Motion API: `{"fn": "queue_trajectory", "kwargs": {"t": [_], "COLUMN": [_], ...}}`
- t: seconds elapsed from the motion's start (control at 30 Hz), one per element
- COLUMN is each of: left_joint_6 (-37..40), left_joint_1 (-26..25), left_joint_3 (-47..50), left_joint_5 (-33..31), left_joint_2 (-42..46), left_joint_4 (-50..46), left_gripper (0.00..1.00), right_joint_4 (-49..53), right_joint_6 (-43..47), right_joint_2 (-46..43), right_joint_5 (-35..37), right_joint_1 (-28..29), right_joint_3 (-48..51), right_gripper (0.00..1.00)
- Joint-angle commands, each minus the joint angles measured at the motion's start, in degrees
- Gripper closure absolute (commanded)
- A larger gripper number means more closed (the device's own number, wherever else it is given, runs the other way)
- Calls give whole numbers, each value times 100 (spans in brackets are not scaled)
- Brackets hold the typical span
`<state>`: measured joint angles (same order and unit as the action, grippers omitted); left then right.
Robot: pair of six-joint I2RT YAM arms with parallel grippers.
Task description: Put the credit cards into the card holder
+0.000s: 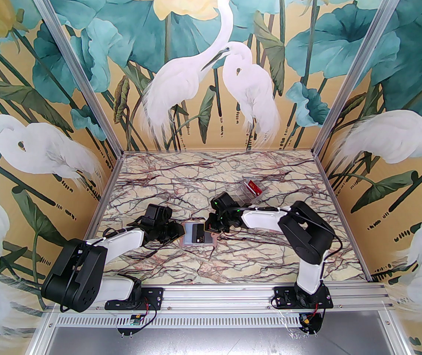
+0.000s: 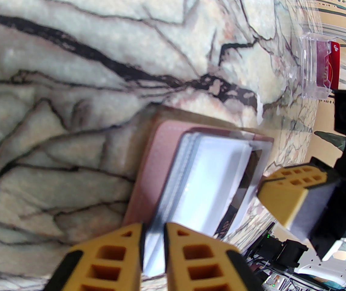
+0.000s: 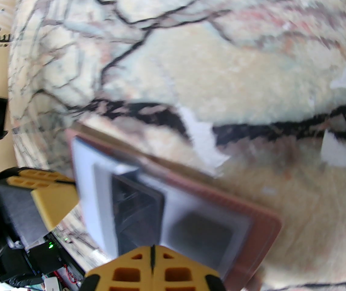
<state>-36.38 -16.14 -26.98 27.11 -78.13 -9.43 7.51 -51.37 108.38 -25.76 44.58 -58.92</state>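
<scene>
card loading: holder clamped, black card part-way in

the holder (image 2: 157,162) lies open on the table (image 1: 214,176), between the two grippers. the left gripper (image 2: 154,227) is clenched on the edge of the pale sleeves (image 2: 209,177), which sit between its fingers. the right gripper (image 3: 152,249) is clenched, fingers pressed together with nothing between them. its tip stands at the near edge of a black card (image 3: 136,205); contact there cannot be confirmed. the black card sits partly inside a sleeve, one end exposed. a red card (image 2: 333,68) stands in a clear box (image 2: 308,71), well apart, toward the far right of the table.
</scene>
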Motion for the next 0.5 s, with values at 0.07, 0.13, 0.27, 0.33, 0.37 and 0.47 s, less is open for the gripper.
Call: {"fn": "queue_trajectory", "kwargs": {"t": [0.07,0.13,0.27,0.33,0.37,0.47], "left_joint_6": [35,35,35,35,30,30], "left_joint_1": [-12,-8,-11,-12,-12,-9], "left_joint_3": [-8,-4,-9,-9,-9,11], "left_joint_5": [-17,-22,-17,-13,-5,-4], "left_joint_2": [-137,-148,-150,-154,-160,-147], "left_joint_4": [37,47,55,55,56,55], "left_gripper": [79,79,79,79,80,79], "right_joint_4": [69,26,3,23,15,-73], "right_joint_6": [-83,-107,-127,-147,-170,-256], "right_joint_2": [254,261,336,370,376,386], "right_joint_5": [55,36,-27,-2,-8,-55], "right_joint_1": [25,29,127,180,200,253], "right_joint_3": [-79,-48,-97,-136,-146,-148], "right_gripper": [100,100,100,100,100,100]}}
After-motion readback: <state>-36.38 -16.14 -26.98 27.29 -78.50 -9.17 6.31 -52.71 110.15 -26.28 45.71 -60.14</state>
